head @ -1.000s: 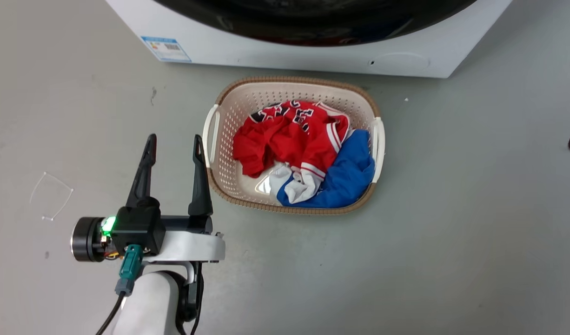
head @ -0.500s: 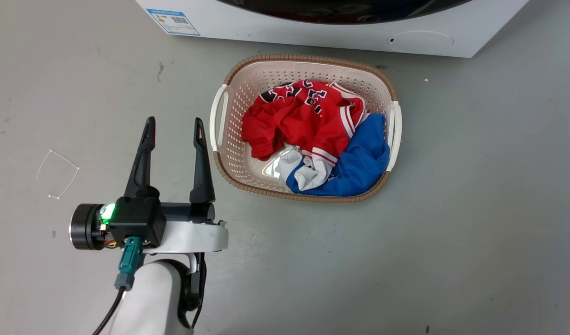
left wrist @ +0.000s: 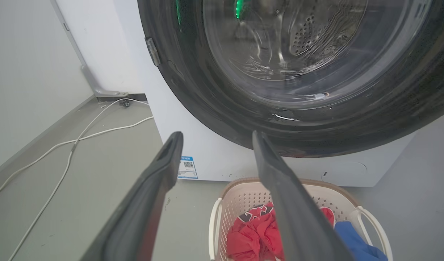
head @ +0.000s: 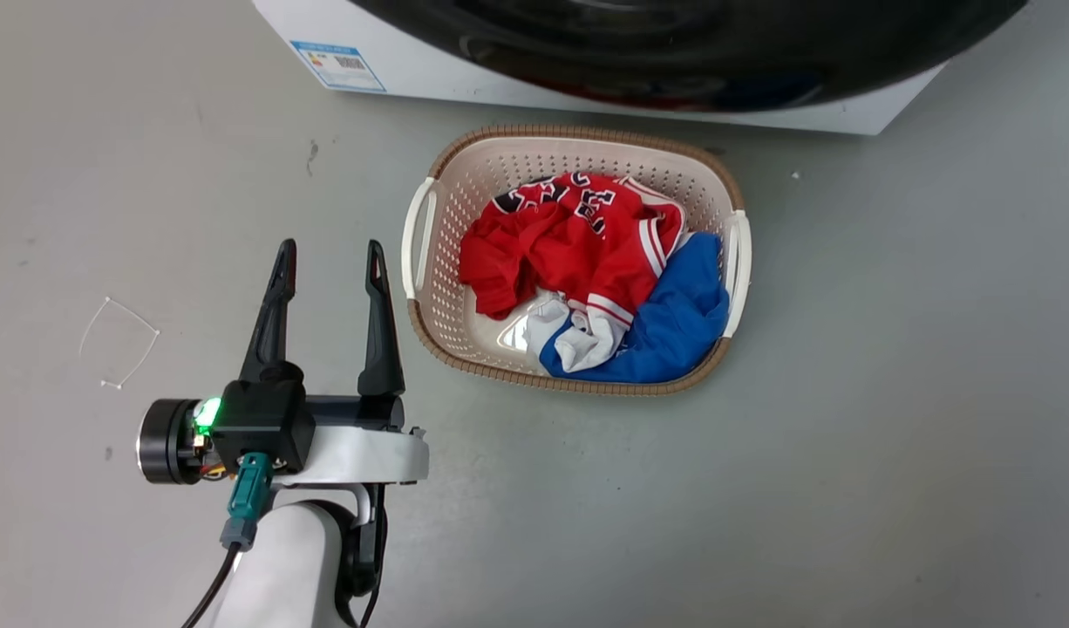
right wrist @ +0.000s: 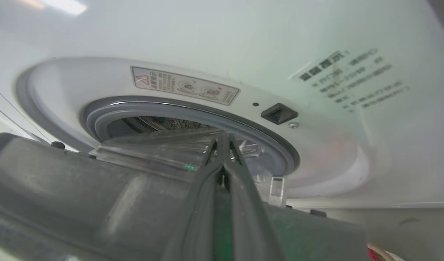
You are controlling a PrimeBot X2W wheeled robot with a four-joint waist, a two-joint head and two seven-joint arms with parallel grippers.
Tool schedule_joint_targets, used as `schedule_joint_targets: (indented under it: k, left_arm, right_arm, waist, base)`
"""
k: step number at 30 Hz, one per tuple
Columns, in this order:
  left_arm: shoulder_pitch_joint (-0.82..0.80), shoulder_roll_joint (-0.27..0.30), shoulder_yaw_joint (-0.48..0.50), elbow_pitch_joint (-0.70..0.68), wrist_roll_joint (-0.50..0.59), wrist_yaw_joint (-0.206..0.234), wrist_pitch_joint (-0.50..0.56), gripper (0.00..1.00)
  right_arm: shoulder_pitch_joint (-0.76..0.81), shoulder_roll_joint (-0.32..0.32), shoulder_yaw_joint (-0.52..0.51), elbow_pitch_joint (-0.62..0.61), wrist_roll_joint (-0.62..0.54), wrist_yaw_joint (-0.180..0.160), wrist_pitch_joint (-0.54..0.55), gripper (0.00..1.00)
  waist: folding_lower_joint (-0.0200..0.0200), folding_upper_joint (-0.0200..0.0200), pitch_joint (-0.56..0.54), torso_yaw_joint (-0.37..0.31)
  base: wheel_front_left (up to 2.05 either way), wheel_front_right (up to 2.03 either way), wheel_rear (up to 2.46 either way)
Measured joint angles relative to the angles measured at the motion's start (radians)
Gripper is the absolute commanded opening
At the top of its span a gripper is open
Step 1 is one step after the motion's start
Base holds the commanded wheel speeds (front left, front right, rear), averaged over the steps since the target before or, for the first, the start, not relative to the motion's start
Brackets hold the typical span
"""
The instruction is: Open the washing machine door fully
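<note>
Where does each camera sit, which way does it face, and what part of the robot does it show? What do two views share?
Head view: on the head, facing down at the laundry basket and the washing machine; shows the open left gripper.
Left wrist view: on the left wrist, facing the washing machine door from outside; shows that gripper.
Right wrist view: on the right wrist, behind the door, facing the grey gasket; shows the shut right gripper.
Shared: head and left wrist views both show the basket.
</note>
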Motion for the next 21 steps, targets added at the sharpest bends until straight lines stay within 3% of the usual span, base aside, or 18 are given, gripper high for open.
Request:
schedule_joint_targets:
  k: [21]
  left_arm:
    - [0.065, 0.000, 0.032, 0.020, 0.020, -0.020, 0.000, 1.00]
  right_arm:
    - [0.216, 0.049, 0.118, -0.100, 0.076, 0.000, 0.193, 0.00]
  waist:
    - [-0.0001, 0.0000, -0.135, -0.064]
  base:
    - [0.00, 0.00, 0.00]
